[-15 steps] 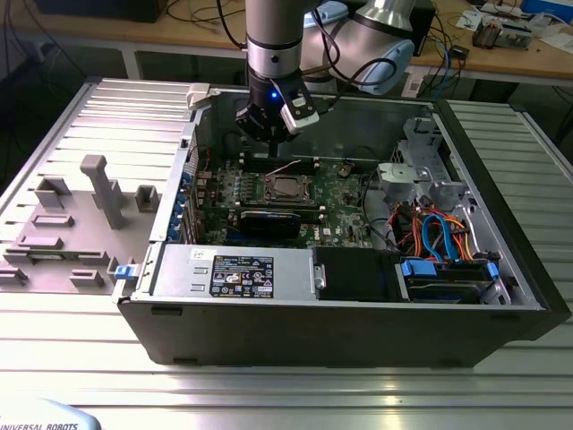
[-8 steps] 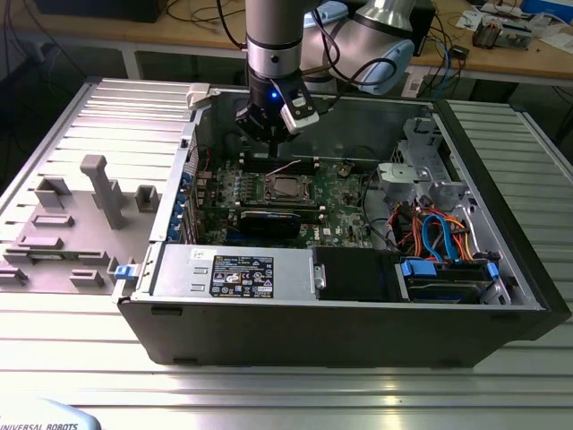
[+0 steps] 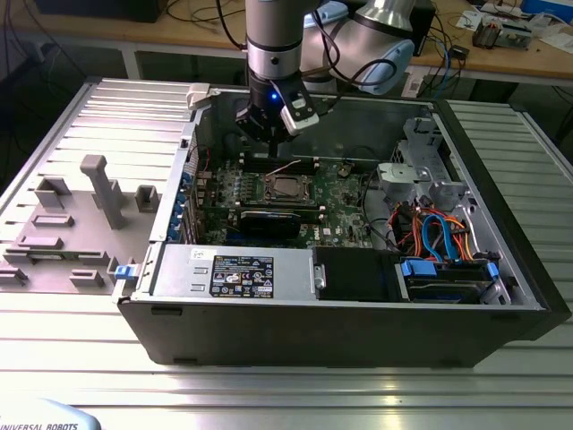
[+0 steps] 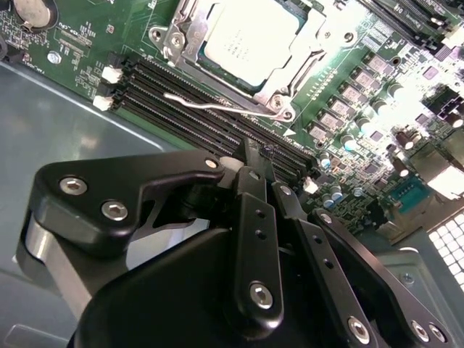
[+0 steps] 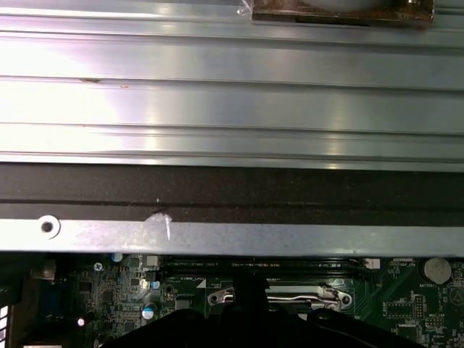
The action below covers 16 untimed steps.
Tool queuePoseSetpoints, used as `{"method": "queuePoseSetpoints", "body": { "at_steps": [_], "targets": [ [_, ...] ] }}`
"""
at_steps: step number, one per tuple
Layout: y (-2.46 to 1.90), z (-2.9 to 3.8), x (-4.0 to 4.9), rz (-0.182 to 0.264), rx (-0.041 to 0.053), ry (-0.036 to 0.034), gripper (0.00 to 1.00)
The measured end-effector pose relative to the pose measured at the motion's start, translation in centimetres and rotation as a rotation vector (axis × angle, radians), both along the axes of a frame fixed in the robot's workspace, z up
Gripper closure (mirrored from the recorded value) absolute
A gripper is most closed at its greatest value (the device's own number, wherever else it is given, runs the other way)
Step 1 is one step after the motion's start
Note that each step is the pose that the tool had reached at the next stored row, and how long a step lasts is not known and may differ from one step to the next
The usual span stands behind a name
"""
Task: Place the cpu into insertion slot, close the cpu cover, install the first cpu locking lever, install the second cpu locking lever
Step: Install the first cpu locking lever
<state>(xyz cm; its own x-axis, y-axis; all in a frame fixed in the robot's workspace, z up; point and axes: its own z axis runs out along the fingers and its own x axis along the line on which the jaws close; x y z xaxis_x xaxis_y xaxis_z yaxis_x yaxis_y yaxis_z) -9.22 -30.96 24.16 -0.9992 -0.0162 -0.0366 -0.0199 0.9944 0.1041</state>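
The cpu [image 4: 250, 35], a square chip with a silvery top, lies in the insertion slot [image 3: 288, 188] on the green motherboard. The cpu cover [image 4: 177, 45], a silver frame, lies flat around it. One thin wire locking lever [image 4: 210, 106] stands out from the socket's side over the black memory slots, unlatched; it is the thin line [image 3: 288, 167] in the exterior view. My gripper [image 4: 254, 156] hovers just beyond that lever, near the case's back wall, with its black fingers [image 4: 250, 210] shut together and nothing between them. It also appears above the board [image 3: 269, 125].
The open computer case [image 3: 501, 206] lies on a ribbed metal table [image 3: 286, 394]. A black graphics card [image 3: 269, 219], power supply [image 3: 233, 269] and orange and blue cables [image 3: 430, 233] crowd the board. Grey fixture blocks [image 3: 103, 188] stand at the exterior view's left. The case wall [image 5: 232, 196] is close.
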Motion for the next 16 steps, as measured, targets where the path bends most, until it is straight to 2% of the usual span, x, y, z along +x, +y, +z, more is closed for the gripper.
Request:
{"method": "queuePoseSetpoints", "body": {
  "at_steps": [4,9,16],
  "targets": [
    [-0.02,-0.28,0.17,0.0,0.0,0.0001,0.89],
    [-0.02,-0.57,0.97,0.0,0.0001,0.0,0.89],
    [-0.02,-0.61,1.14,0.0,0.0,0.0,0.89]
  ]
}}
